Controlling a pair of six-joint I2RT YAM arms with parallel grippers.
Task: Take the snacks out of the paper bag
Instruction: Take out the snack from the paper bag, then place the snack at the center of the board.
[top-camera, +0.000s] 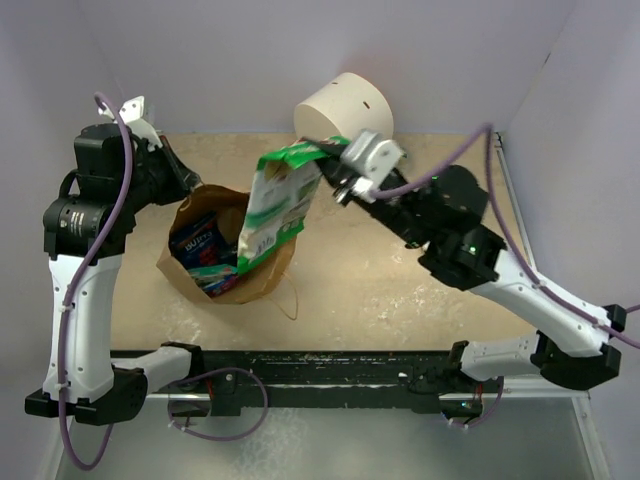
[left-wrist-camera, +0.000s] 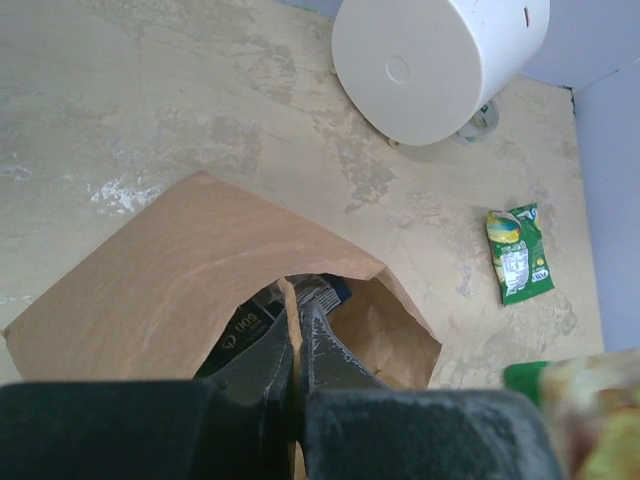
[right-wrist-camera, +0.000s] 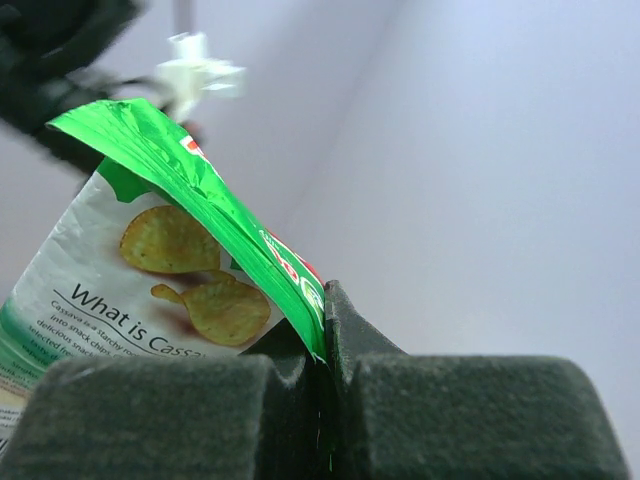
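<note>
Tightly, right fingers (right-wrist-camera: 455, 420) pinch green packet (right-wrist-camera: 150, 270); left fingers (left-wrist-camera: 335, 355) pinch paper bag (left-wrist-camera: 150, 290).

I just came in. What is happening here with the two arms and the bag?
The right gripper is shut on the top edge of a green packet and holds it in the air over the paper bag. The left gripper pinches the bag's rim. A dark blue packet is in the bag; a small green packet lies on the table.

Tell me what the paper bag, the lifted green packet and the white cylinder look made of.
The paper bag: matte brown kraft paper, creased. The green packet: glossy printed foil or plastic film, crinkled. The white cylinder: smooth, matte, probably plastic.
</note>
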